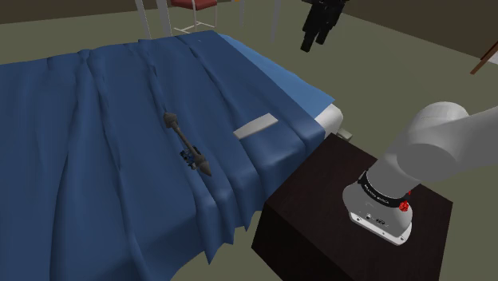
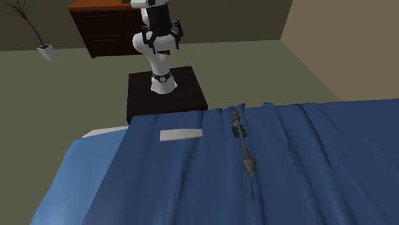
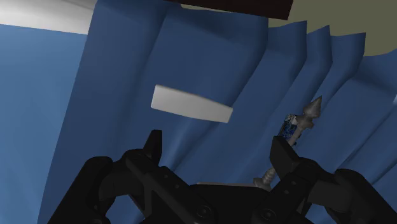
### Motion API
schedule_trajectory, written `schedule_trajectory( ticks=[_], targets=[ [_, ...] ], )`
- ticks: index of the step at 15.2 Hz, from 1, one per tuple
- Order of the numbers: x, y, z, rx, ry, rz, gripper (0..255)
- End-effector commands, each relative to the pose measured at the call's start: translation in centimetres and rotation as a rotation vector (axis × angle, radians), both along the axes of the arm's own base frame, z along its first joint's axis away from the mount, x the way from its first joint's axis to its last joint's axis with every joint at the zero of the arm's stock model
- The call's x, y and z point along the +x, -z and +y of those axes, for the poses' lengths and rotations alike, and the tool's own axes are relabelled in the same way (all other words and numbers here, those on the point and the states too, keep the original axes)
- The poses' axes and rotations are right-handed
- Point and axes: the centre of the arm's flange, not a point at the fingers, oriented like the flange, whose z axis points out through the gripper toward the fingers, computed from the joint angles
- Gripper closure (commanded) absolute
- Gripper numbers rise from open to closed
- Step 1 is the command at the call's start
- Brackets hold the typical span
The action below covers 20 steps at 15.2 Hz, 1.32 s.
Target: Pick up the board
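Board (image 1: 257,126), a pale grey flat slab, lies on the blue bedspread (image 1: 96,168), on the strip of the bed just beside the dark stand (image 1: 319,199). It rests flat among the folds, with nothing touching it. A slender grey rod (image 1: 187,148) with a pointed tip lies on the same bedspread, farther from the stand than the board is and well apart from it. From where I stand, the black gripper (image 1: 314,41) hangs in the air high over the bed, well clear of the stand's top. In the wrist view its two fingers (image 3: 153,139) stand wide apart with only cloth and one end of the grey rod showing between them, so it grips nothing; the board sits beyond the fingertips, untouched, towards the stand.
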Motion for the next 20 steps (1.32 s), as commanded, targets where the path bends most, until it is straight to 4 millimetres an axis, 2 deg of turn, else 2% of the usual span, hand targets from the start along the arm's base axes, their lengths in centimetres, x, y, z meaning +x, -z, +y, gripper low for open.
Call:
schedule_trajectory(
  ticks=[1, 20],
  targets=[
    [0.0, 0.0, 0.0, 0.0, 0.0, 0.0, 0],
    [9.9, 16.8, 16.6, -0.043, 0.015, 0.019, 0]
  ],
)
